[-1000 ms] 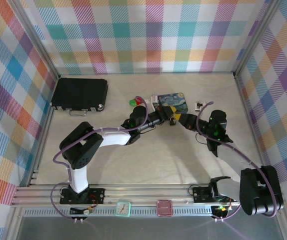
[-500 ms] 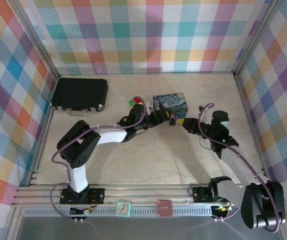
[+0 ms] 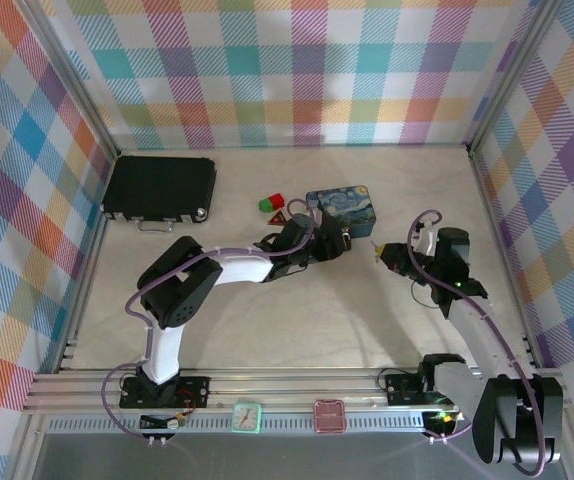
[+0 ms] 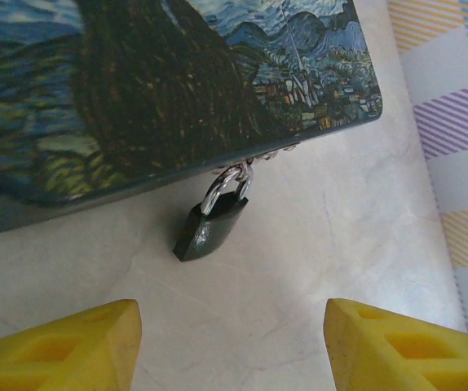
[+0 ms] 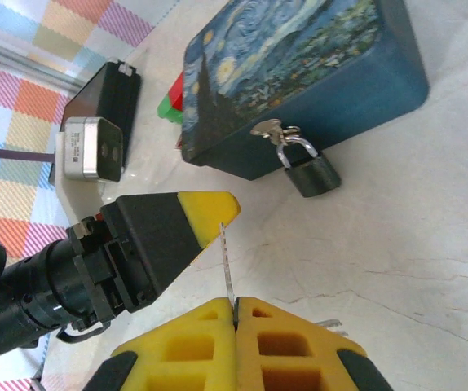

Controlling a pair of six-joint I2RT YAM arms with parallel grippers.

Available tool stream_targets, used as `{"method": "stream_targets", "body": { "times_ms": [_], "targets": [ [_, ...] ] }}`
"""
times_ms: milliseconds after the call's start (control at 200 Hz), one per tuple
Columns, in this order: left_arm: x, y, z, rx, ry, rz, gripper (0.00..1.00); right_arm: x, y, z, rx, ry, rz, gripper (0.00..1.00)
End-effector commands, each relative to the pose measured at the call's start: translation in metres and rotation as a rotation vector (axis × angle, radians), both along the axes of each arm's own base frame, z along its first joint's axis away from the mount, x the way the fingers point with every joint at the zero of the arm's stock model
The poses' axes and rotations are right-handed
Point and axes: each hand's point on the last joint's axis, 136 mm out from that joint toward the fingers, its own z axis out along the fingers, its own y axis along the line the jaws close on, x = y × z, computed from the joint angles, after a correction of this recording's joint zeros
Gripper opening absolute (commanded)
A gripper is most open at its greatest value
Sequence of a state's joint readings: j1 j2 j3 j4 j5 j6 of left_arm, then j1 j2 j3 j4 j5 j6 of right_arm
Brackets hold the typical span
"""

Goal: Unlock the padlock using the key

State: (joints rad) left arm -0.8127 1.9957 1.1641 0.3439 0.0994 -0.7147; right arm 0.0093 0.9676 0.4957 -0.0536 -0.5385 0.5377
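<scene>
Two moves seem due: left gripper, jaws apart, grips the padlock at twelve o'clock; right gripper, clamping the key, inserts it.

Pastel plaid walls enclose a pale marbled tabletop.

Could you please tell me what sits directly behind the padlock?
The blue painted tin; the padlock hangs by its shackle from the tin's clasp. What the tin holds cannot be seen.
</scene>
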Motion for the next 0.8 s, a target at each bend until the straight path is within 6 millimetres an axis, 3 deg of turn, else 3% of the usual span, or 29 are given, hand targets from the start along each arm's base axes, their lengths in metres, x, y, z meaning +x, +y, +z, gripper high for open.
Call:
{"method": "stream_targets", "body": {
  "times_ms": [0, 155, 250, 485, 625, 795],
  "targets": [
    [0.006, -0.008, -0.003, 0.127, -0.099, -0.007, 0.61, -0.005, 0.000, -0.009, 0.025, 0.027, 0.003, 0.00],
    [0.012, -0.019, -0.019, 0.138, -0.101, -0.015, 0.61, -0.004, 0.001, -0.004, 0.049, 0.003, 0.004, 0.00],
    [0.011, -0.022, -0.016, 0.110, -0.093, -0.008, 0.61, -0.004, 0.003, -0.001, 0.053, -0.014, 0.016, 0.00],
    [-0.004, -0.011, 0.036, -0.104, -0.016, 0.015, 0.62, -0.005, 0.011, -0.002, 0.107, -0.006, 0.069, 0.00],
    [-0.010, -0.006, 0.075, -0.314, 0.019, 0.017, 0.62, -0.002, 0.021, 0.010, 0.207, -0.008, 0.109, 0.00],
    [-0.013, -0.008, 0.104, -0.504, 0.043, 0.027, 0.62, 0.001, 0.026, 0.020, 0.291, -0.012, 0.118, 0.00]
  ]
}}
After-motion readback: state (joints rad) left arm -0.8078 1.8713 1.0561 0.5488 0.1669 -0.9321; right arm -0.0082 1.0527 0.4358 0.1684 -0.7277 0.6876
